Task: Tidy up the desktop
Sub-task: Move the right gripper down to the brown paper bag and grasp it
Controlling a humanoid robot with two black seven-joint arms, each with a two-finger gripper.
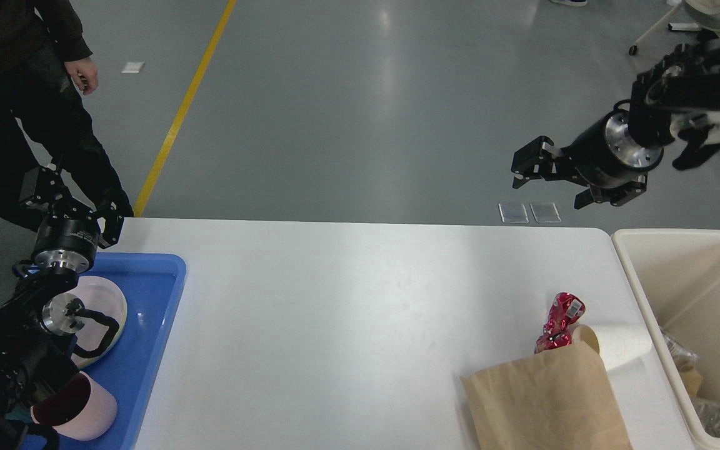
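The desktop (pixel 347 300) is a large white tabletop. On its right front lie a crumpled red wrapper (pixel 560 319), a white paper cup (pixel 619 347) on its side and a brown paper bag (pixel 541 400) partly over the cup. My left gripper (pixel 71 201) is open and empty above the far left corner, over the blue tray (pixel 154 325). My right gripper (pixel 525 165) is open and empty, held high beyond the table's far right edge, well above and behind the wrapper.
The blue tray holds a pink plate (pixel 107 300) and a pink cup (pixel 85 409) on its side, partly hidden by my left arm. A cream bin (pixel 666 281) with rubbish (pixel 713 425) stands right of the table. A person (pixel 16 94) stands at the far left.
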